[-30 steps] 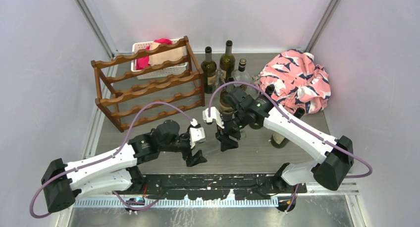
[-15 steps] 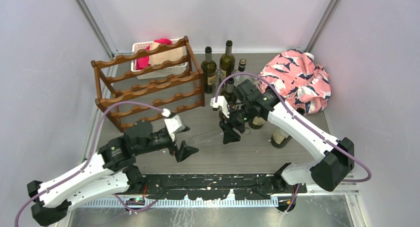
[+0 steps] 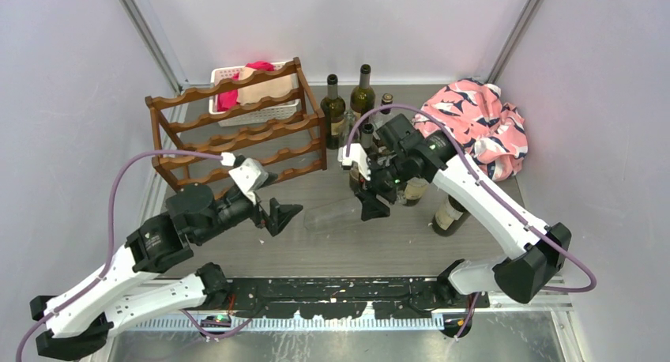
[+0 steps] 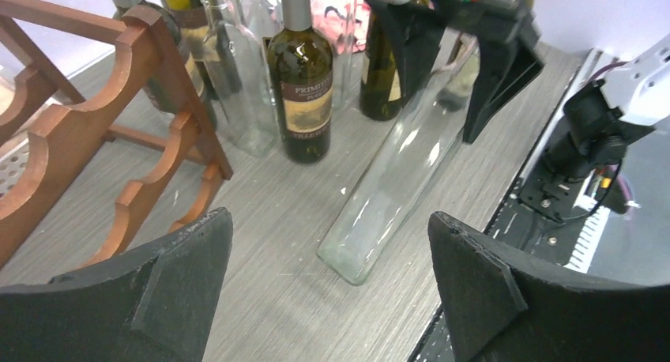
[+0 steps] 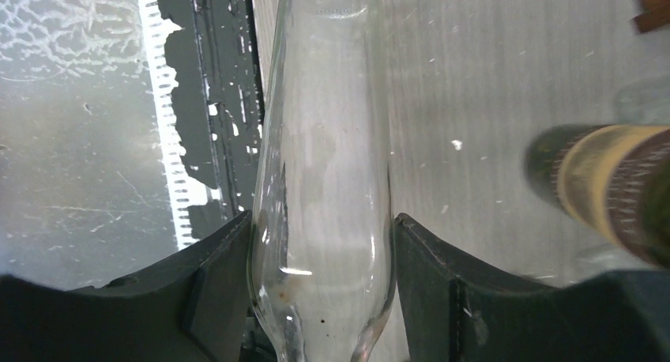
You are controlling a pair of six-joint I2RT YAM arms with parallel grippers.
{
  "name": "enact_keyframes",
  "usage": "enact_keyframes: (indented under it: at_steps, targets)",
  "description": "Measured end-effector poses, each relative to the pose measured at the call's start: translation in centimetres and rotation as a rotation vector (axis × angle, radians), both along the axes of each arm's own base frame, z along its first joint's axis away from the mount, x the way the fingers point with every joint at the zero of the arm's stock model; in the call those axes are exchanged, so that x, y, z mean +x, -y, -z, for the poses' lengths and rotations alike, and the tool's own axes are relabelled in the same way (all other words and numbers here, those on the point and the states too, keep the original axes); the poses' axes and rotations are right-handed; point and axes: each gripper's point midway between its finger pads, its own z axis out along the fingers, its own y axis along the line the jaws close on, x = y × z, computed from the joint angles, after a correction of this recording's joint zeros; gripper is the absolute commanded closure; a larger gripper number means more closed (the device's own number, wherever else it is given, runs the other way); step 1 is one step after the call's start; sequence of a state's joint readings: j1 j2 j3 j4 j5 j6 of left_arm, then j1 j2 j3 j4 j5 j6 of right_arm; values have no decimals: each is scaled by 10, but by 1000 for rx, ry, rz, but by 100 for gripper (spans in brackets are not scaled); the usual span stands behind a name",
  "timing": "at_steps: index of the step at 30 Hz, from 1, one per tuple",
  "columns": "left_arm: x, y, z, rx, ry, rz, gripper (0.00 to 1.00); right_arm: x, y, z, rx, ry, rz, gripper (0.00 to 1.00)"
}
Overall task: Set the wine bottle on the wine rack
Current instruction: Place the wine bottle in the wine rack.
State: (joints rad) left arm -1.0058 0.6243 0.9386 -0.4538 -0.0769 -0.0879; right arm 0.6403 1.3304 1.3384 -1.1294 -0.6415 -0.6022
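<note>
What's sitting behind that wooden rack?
A white slotted basket stands behind the wine rack, holding a pink cloth and a beige cloth. The rack's rails hide the basket's lower part and anything deeper inside.

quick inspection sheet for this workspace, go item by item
surface: grey wood-grain table, light specks
job's things: clear bottle tilted, base toward the table; wine rack left rear, no bottle on it
clutter: upright bottles at rear; shark-print cloth right rear; white basket with cloths behind the rack
grippers: right gripper shut on the clear bottle; left gripper open, holding nothing
cables: purple cable loops above each arm
surroundings: plain grey walls, metal corner strips; toothed rail and metal surface at the front
</note>
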Motion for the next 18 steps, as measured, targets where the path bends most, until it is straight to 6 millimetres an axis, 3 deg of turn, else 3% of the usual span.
enact_keyframes:
  at_steps: [5,13,18]
  targets:
    - [6,0,-1,49,10,-15,8,9,4,-25,-25,80,-65,99]
    - [11,-7,-4,97,87,-26,8,2,19,-17,-148,80,-146,99]
    - [17,-17,-11,126,161,-61,8,-13,2,-22,-149,161,-235,99]
